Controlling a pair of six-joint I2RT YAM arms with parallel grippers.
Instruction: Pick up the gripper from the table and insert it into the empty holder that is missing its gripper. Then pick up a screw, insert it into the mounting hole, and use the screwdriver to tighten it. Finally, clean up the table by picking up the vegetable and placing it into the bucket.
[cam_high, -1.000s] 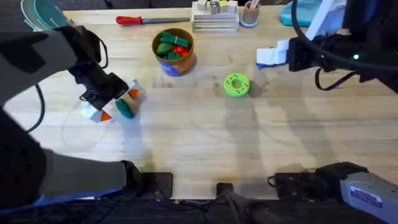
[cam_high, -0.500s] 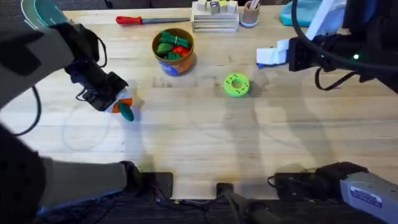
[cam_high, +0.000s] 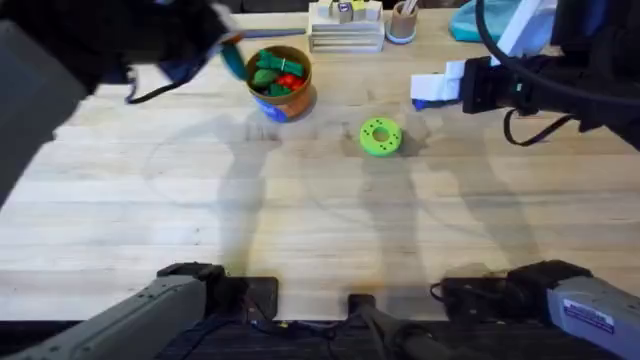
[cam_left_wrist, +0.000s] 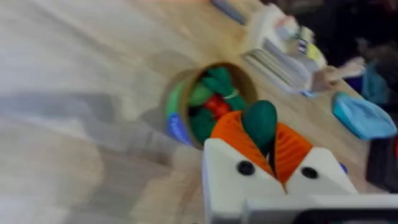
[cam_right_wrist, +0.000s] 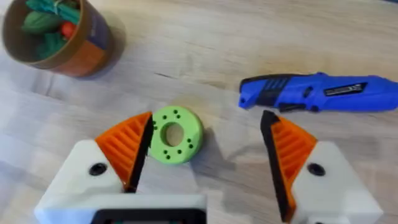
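Since it sits pinched between two ribbed orange pads (cam_left_wrist: 231, 138) without visibly deforming, the vegetable (cam_left_wrist: 260, 122) reads as a light, rigid toy with a smooth, rounded skin, so the likely risk is that it squirts out of the grip, not that it breaks; a hold across its narrow middle, as here, looks the sensible one. In the left wrist view the left gripper (cam_left_wrist: 264, 149) is clamped on this dark-green piece, whose rounded end pokes up above the pads, and the bucket (cam_left_wrist: 179, 107) lies just beyond and below it on the table (cam_left_wrist: 74, 74), already holding green and red toy pieces. From overhead the left arm shows large, dark and blurred across the upper left, close under the camera, with a teal-green tip near the bucket's (cam_high: 279, 82) rim; my guess is that the drop into it is near. The right gripper (cam_right_wrist: 205, 158) hangs spread wide above the green ring-shaped disc (cam_right_wrist: 175, 134), holding nothing, and a utility knife (cam_right_wrist: 318, 93) lies on its side just beyond it.
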